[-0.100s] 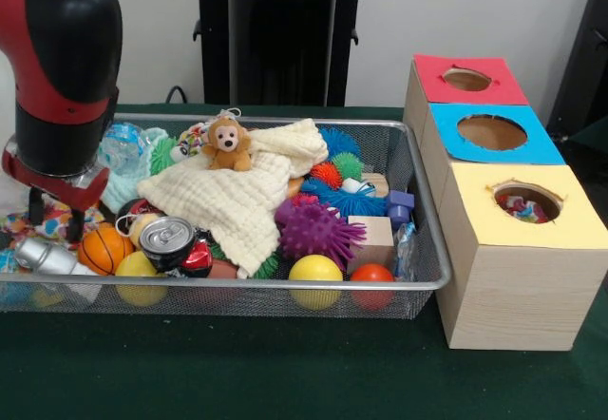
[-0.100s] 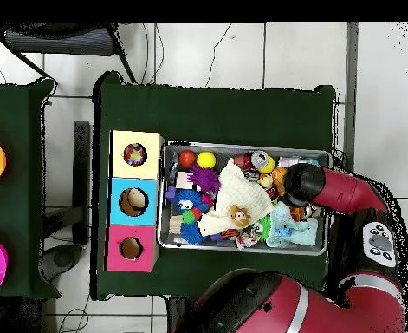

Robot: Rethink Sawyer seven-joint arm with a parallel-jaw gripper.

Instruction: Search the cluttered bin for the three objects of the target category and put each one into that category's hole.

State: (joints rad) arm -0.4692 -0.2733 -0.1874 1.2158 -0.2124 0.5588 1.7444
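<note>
Hanging over the bin's (image 1: pixel 418 201) left end in the front view, the arm (image 1: pixel 59 68) held its gripper (image 1: pixel 52 213) low among the clutter, above a small basketball (image 1: pixel 103 247) and a silver can (image 1: pixel 43 257). Two dark fingers (image 1: pixel 36 206) stood apart with nothing between them, so the gripper looked open and empty. A cream cloth (image 1: pixel 237 197) lay across the middle of the bin, and a toy monkey (image 1: pixel 228 144) sat on it toward the far rim. Along the near rim lay a soda can (image 1: pixel 167 239), a yellow ball (image 1: pixel 315 273) and a red ball (image 1: pixel 372 275), with a purple spiky ball (image 1: pixel 318 230) just behind them. Beside the bin's right end stood a row of three boxes, each with a round hole: red (image 1: pixel 465 80), blue (image 1: pixel 492 132) and yellow (image 1: pixel 525 201). The yellow box's hole showed colourful things inside. Which things the task wanted could not be told.
</note>
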